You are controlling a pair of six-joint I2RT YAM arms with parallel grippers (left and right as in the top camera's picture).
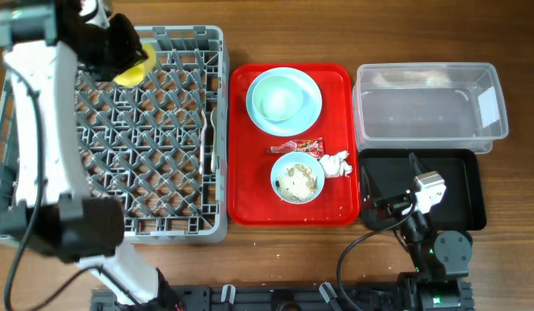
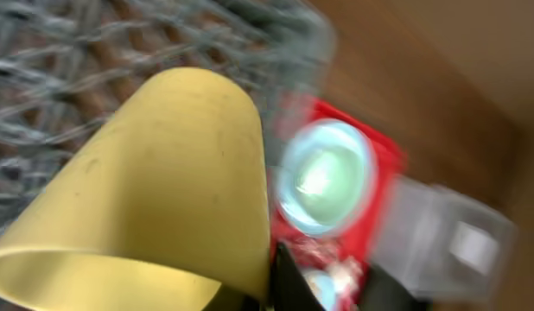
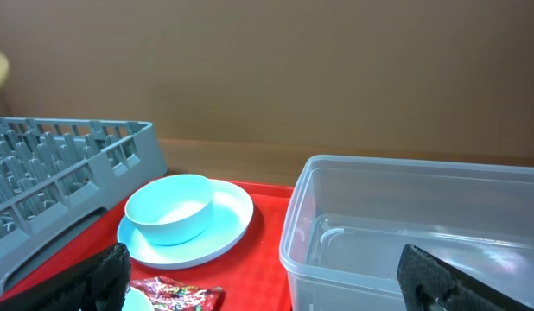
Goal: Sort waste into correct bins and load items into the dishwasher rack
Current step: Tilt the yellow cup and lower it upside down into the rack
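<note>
We see the left gripper (image 1: 127, 59) clamped on a yellow cup (image 2: 163, 173), which is tipped so its open mouth faces down and toward the wrist camera. Directly beneath this gripper lies the grey dishwasher rack (image 1: 163, 130), and the cup hangs over the rack's far side; whether it touches the grid we cannot tell. Beyond the cup, out past the rack's edge, the blurred left wrist view shows the red tray (image 1: 336, 86) with a light blue bowl (image 1: 278, 97) on it. The right gripper (image 3: 269, 275) stands wide apart and holds nothing, its dark fingers (image 3: 101, 275) at the two lower corners of its own view. It hovers over the black bin (image 1: 461, 194). Straight ahead of it and a little to its right sits the clear bin (image 3: 405, 225), with nothing in it. Ahead and to its left the light blue bowl rests on a matching plate (image 3: 228, 220). A red candy wrapper (image 3: 176, 295) lies just beside its left finger. From overhead a crumpled napkin (image 1: 334, 162) and a bowl of food scraps (image 1: 297, 180) sit on the tray between the right gripper and the rack, the napkin touching that bowl's rim.
</note>
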